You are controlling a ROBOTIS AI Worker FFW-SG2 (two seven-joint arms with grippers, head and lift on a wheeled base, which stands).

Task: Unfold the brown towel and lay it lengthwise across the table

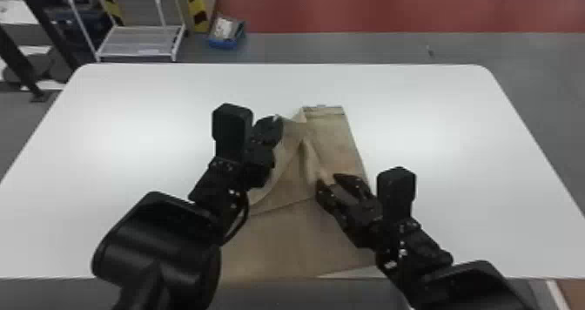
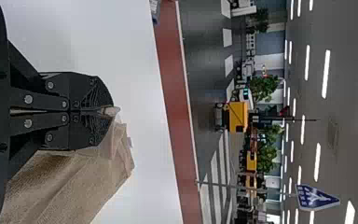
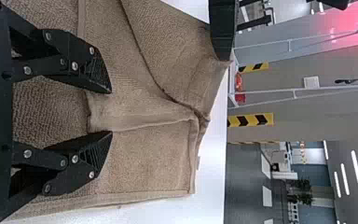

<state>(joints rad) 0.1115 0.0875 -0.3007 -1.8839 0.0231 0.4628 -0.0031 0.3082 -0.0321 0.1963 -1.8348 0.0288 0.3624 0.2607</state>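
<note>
- Clock directions here are as seen in the head view, with twelve at the far side.
- The left gripper point(image 1: 276, 122) is clenched on the brown towel point(image 1: 300, 244), at roughly eleven o'clock from the towel's middle.
- In the left wrist view, this left gripper point(image 2: 114, 111) has its two fingers drawn together, with a pinch of cloth caught between their tips and a small bit poking out past them; the rest of the cloth hangs down from the grip.
- The right gripper point(image 1: 329, 181) is released, its fingers parted by a fair gap, over the towel at about one o'clock from its middle.
- In the right wrist view, a raised fold of cloth lies between the fingertips of this right gripper point(image 3: 109, 113), unclamped; whether either finger touches it, I cannot tell.
- The towel lies on the white table point(image 1: 457, 126), from around the centre down to the near edge at six o'clock.
- It is partly folded: the upper layers are bunched between the grippers, a narrow end reaches toward twelve, and a broader, flatter part spreads toward six.
- Beyond the table, a white cart point(image 1: 167, 54) stands at about ten o'clock and a blue bin point(image 1: 224, 44) sits on the floor at eleven.
</note>
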